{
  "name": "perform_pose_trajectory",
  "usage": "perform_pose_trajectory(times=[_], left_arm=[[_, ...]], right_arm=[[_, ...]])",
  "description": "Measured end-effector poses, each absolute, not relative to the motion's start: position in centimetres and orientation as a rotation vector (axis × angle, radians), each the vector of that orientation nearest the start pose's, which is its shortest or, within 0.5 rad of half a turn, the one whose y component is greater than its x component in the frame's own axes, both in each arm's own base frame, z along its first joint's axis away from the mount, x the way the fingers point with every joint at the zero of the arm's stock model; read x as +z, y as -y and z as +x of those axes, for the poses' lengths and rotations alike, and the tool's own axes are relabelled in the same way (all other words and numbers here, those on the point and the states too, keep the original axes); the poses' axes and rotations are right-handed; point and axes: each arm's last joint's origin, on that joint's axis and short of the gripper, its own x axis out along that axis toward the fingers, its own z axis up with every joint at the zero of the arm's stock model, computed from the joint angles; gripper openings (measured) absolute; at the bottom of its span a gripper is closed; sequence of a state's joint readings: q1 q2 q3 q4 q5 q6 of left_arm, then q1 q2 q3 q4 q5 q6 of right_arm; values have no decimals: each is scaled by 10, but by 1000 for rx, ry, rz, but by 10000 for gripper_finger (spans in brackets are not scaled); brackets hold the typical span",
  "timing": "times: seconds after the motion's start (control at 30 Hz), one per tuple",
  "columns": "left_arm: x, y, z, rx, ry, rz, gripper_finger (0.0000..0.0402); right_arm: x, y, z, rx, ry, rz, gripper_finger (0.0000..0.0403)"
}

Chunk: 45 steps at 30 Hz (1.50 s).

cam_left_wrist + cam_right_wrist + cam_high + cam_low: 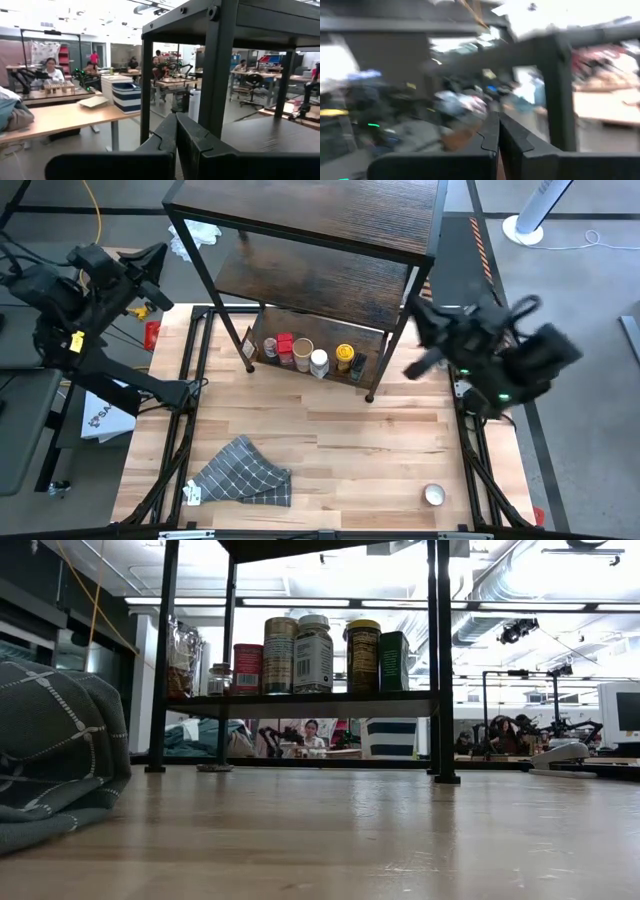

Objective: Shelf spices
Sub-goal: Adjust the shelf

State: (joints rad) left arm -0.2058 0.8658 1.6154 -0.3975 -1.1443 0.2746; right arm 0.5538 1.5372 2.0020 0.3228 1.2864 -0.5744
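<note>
The shelf point(330, 240) stands at the table's far middle. Several spices point(312, 358) stand in a row on its lowest board: a red-lidded jar point(247, 668), a tall tan-lidded jar point(280, 655), a white bottle point(313, 655), a yellow-lidded jar point(362, 657) and a green tin point(393, 661). A small round silver-topped tin point(433, 495) stands on the table near the front right. My left gripper point(157, 257) hangs shut and empty left of the shelf, its fingers point(176, 131) beside a shelf post point(220, 65). My right gripper point(414, 307) is shut and empty at the shelf's right side, its fingers point(497, 135) closed.
A grey checked cloth point(245, 472) lies crumpled at the table's front left. A red object point(152, 333) sits off the table's left edge. Bare wood point(340, 430) lies between the shelf and the front edge. People sit at desks in the room behind.
</note>
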Motion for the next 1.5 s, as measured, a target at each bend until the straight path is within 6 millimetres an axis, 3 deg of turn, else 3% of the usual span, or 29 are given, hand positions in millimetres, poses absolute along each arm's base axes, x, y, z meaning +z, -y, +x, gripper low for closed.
perform_pose_trajectory(times=[0.2, 0.3, 0.5, 0.6, 0.7, 1.03, 1.23, 1.5], left_arm=[[543, -16, 66, 980, 152, 54, 0], [545, -17, 65, 989, 158, 64, 0], [551, -23, 66, 1114, 174, 89, 0], [554, -28, 70, 1287, 116, 133, 0], [552, -34, 78, 1349, 74, 175, 0], [535, -61, 128, 1257, 52, 181, 0], [531, -71, 140, 1199, 88, 121, 0], [535, -65, 129, 1088, 180, 43, 0]], right_arm=[[611, -109, 192, -761, 488, -42, 0], [613, -102, 180, -846, 492, -81, 0], [609, -70, 168, -1067, 425, -40, 0], [609, -59, 169, -1127, 409, -35, 0], [609, -51, 170, -1163, 412, -3, 0], [607, -28, 170, -1278, 473, 88, 0], [605, -39, 174, -1217, 461, 104, 0], [594, -65, 197, -1133, 430, 95, 0]])
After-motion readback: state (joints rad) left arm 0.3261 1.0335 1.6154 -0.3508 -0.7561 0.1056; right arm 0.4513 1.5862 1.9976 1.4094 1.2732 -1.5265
